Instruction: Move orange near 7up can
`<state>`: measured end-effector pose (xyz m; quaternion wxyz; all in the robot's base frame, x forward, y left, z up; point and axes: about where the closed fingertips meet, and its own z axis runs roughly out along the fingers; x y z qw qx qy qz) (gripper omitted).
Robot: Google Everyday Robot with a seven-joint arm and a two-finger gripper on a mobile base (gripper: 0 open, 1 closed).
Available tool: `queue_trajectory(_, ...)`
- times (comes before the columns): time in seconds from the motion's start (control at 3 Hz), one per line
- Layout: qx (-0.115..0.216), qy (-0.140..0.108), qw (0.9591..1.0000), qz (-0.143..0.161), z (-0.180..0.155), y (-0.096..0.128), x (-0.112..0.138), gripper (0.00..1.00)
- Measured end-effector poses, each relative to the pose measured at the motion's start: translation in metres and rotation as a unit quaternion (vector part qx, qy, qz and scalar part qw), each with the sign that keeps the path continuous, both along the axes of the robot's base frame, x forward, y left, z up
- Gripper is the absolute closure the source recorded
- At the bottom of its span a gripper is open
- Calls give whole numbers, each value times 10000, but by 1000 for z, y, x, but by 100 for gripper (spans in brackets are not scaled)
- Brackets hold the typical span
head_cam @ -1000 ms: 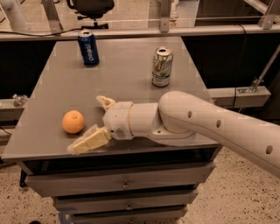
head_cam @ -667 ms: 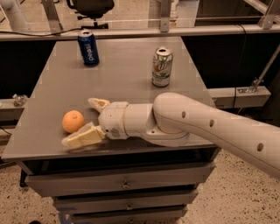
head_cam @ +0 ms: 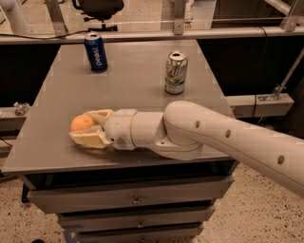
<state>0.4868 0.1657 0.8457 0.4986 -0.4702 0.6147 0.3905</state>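
The orange point(head_cam: 80, 123) rests on the grey table point(head_cam: 137, 85) near its front left. My gripper point(head_cam: 90, 127) reaches in from the right and its two cream fingers point(head_cam: 88, 139) sit on the far and near sides of the orange, closed against it. The lower part of the orange is hidden behind the near finger. The 7up can point(head_cam: 175, 72), silver-white with green markings, stands upright at the table's back right, well apart from the orange.
A dark blue Pepsi can point(head_cam: 96, 52) stands upright at the back left. My white arm point(head_cam: 228, 137) lies across the table's front right. Drawers point(head_cam: 133, 199) sit below the table's front edge. An office chair point(head_cam: 99, 7) stands beyond the table.
My gripper has moved left onto the orange. Its fingers, spread wide beside the fruit before, now straddle it and have narrowed onto it. The cans have not moved.
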Motion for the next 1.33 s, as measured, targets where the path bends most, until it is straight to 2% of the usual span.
queue_trajectory(0.33,-11,-41,9998,-184,6,-14,-1,87)
queue_trajectory(0.67,-129,-222,9983,-514,24,-50,5,100)
queue_trajectory(1.0,-319,-530,9932,-991,59,-105,10,100)
queue_trajectory(1.33,-319,-530,9932,-990,59,-105,10,100)
